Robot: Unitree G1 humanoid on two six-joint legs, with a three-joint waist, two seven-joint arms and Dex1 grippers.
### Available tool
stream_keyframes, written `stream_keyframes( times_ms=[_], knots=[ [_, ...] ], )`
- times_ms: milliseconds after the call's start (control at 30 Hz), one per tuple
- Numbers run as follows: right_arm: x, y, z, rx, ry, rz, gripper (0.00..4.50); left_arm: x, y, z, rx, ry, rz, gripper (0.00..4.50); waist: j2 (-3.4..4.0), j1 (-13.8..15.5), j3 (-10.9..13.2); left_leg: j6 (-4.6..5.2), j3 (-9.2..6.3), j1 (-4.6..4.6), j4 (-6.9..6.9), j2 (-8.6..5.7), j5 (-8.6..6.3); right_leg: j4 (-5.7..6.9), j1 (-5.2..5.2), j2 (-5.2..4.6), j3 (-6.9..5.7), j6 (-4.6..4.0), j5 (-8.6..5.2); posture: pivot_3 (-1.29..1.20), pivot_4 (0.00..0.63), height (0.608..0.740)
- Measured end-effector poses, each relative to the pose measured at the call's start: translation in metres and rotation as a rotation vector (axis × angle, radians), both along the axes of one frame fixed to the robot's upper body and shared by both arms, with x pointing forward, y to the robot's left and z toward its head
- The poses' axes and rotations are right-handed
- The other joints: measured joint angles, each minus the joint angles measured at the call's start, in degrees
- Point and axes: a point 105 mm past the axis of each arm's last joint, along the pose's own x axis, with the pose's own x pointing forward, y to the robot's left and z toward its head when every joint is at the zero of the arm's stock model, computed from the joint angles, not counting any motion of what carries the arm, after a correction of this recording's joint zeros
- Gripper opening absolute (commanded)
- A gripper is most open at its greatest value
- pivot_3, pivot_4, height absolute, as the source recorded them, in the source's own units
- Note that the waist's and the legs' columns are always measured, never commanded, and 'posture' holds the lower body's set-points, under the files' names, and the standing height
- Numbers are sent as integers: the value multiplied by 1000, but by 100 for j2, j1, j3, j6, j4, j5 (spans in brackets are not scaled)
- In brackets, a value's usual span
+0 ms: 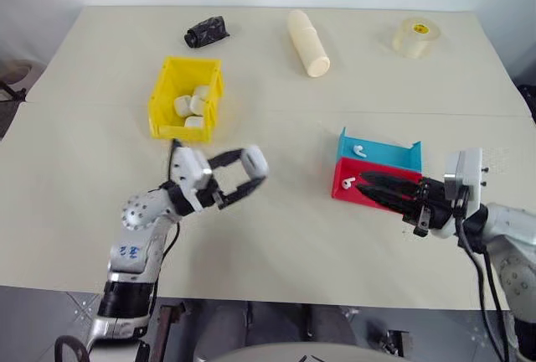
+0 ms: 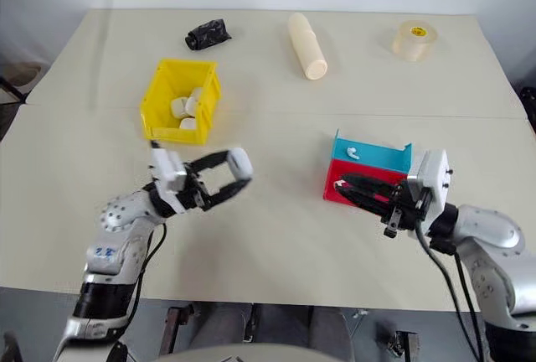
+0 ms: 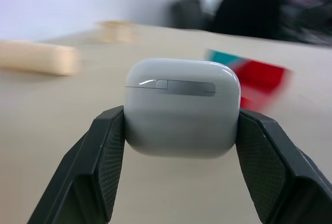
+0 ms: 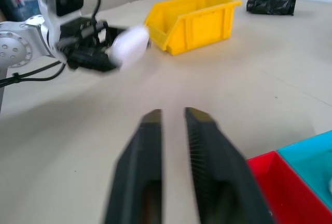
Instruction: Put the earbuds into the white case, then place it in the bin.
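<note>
Now: left gripper [image 1: 248,176] clamps the white case [image 1: 255,161] (lid closed).
Right gripper [image 4: 174,114] jaws slightly apart, empty, near the red tray [image 1: 347,188].

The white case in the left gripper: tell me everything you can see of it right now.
The white case is a glossy, rounded-rectangle shell of smooth plastic with a metallic hinge strip across its upper part. Its lid is closed, the seam a thin line. The left gripper holds it clear of the table, a black finger pressed against each side. It sits in front of the yellow bin, nothing else touching it.
</note>
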Motion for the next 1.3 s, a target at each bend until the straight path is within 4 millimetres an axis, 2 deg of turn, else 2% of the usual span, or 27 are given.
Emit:
stream_keyframes(
  times_ms=[133,233,267,333,500,600,667,767,833,933,1033,1133,1300],
  knots=[
    [-4,7,-4,-5,-87,-16,3308,6,39,12,-251,18,306,2798,0,0,0,-1,1,4,0,1,0,-3,0,3,1,0,0,0,150,740],
    [-6,9,-9,-9,-81,-5,4350,13,63,19,-328,25,458,2798,-1,17,0,-1,2,5,3,-2,0,-3,2,2,2,0,0,0,150,740],
    [-7,9,-9,-5,-76,-1,4493,16,68,23,-343,22,494,2798,-2,22,-1,-1,0,5,4,-4,0,-3,4,2,2,0,0,0,150,740],
    [-7,10,-9,-4,-76,2,4493,25,74,32,-360,13,542,2798,-2,28,-1,-1,0,5,5,-9,0,-2,5,1,2,0,0,0,150,740],
    [-4,12,-4,-3,-101,9,4493,83,89,51,-324,63,661,2798,-6,8,-2,-3,-1,8,-1,-33,1,5,4,5,0,0,0,0,150,740],
    [-4,16,-5,-2,-96,24,4493,106,91,50,-273,105,693,2798,-7,-27,-2,-2,3,8,-12,-38,0,21,-6,1,-2,1,0,0,150,740],
    [-3,17,-4,-1,-99,26,4493,115,85,44,-244,139,678,2798,-7,-53,-2,-2,3,7,-14,-39,0,22,-9,-1,-6,0,0,0,150,740],
    [1,19,2,2,-125,21,4500,120,81,32,-196,182,665,3841,-10,-90,0,-2,2,7,-11,-36,0,28,-9,0,-9,1,0,0,150,740],
    [1,19,2,8,-126,15,4500,119,83,32,-178,184,669,4440,-12,-99,1,-3,1,8,-7,-32,1,36,-11,0,-13,0,0,0,150,740],
    [2,20,2,13,-124,15,4500,113,89,36,-143,153,674,4476,-12,-126,1,-3,1,8,-7,-31,0,39,-12,-2,-12,0,0,0,150,740],
    [2,20,1,13,-123,17,4500,95,88,40,-114,119,584,4476,-12,-145,1,-4,1,8,-8,-8,0,41,-13,-4,-13,0,0,0,150,740],
    [4,17,-1,1,-116,25,4500,66,87,40,-65,119,408,4476,-11,-170,1,-4,4,8,-11,-1,0,37,-14,-2,-11,0,0,0,150,740],
    [7,1,-7,-66,-89,42,4500,3,102,16,246,120,167,4476,-6,-160,2,-6,8,22,-20,6,-2,6,-3,-4,-8,-7,-3,0,150,740]
  ],
)
